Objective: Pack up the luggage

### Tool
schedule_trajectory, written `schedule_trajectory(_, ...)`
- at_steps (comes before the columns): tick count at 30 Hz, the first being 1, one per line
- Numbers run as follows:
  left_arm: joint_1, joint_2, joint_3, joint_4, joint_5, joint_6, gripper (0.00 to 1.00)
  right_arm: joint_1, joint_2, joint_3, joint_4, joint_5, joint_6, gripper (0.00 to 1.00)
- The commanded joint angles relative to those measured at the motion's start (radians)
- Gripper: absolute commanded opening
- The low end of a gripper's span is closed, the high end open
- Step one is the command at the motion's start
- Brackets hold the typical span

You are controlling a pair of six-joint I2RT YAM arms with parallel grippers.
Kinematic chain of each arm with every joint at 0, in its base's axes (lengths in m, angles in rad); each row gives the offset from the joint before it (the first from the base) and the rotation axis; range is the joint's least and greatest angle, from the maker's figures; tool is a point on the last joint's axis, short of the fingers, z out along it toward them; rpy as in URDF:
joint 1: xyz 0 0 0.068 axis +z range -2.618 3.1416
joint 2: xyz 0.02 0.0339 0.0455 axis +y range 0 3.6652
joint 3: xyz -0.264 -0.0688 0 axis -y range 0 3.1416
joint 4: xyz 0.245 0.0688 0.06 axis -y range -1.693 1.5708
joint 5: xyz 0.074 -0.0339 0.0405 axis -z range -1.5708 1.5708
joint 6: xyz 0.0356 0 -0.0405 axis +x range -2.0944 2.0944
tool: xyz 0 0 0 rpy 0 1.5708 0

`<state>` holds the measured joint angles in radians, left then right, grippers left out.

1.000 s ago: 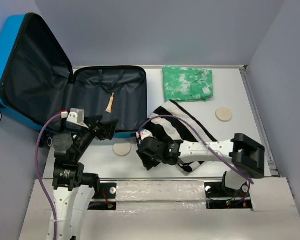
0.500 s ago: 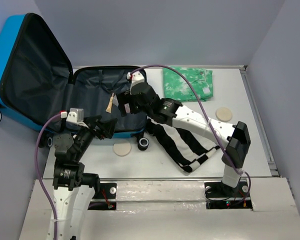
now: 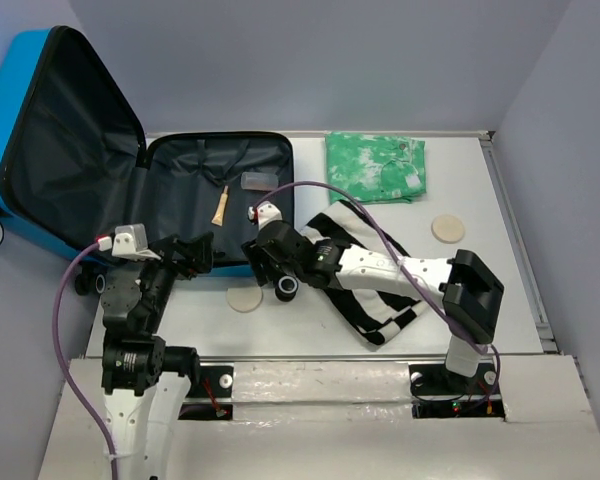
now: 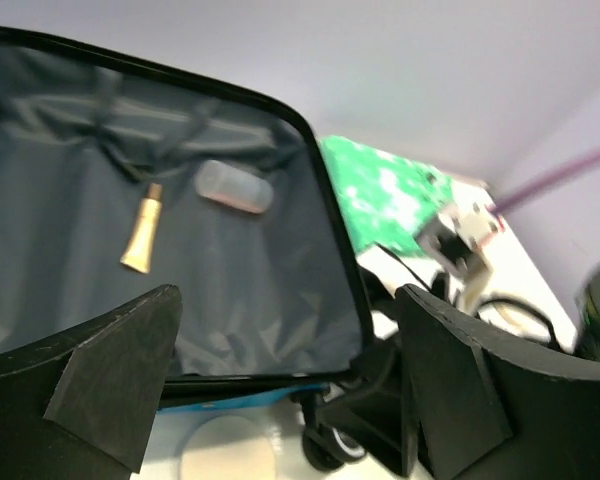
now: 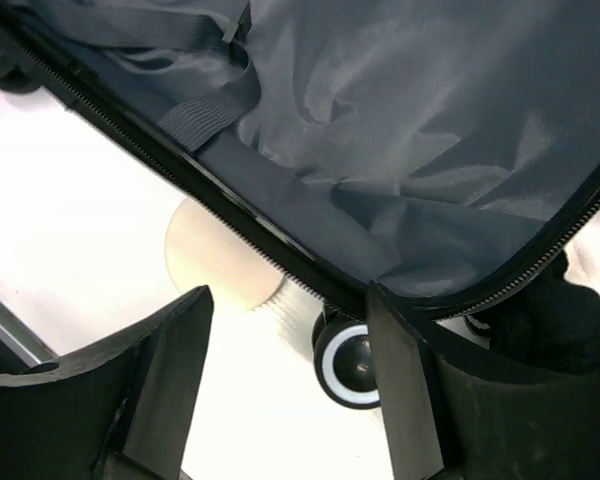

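The luggage [image 3: 195, 185] lies open at the left, blue shell outside and black lining inside, with its lid propped up at the left. On the lining rest a gold tube [image 3: 221, 205] and a small clear container [image 3: 255, 181]. My right gripper [image 3: 263, 265] hovers open over the case's front right corner, beside a wheel [image 3: 287, 287]; nothing is between its fingers [image 5: 185, 330]. The left gripper [image 3: 198, 250] stands open at the case's front edge, also empty. In the left wrist view the tube [image 4: 142, 230] and the container [image 4: 234, 187] lie ahead of the left gripper [image 4: 288, 310].
A black-and-white striped cloth [image 3: 375, 285] lies under the right arm. A folded green cloth [image 3: 375, 167] sits at the back. Round beige discs lie in front of the case [image 3: 245, 297] and at the right [image 3: 447, 229]. Grey walls close in the table.
The right arm swung from the striped cloth into the case, left the clear container on the lining, and drew back to the front corner. The left gripper shifted slightly left.
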<state>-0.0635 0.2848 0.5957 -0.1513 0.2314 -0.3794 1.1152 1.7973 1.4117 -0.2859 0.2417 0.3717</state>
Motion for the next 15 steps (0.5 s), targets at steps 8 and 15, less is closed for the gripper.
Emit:
schedule_trajectory(8,0.008,-0.048,0.149,-0.088,-0.515,-0.01,0.99,0.083,0.193,0.052,0.076,-0.022,0.067,0.7)
schedule_trajectory(15,0.007,-0.076,0.124,-0.087,-0.431,0.004,0.99,0.092,0.283,0.067,0.077,-0.041,0.075,0.68)
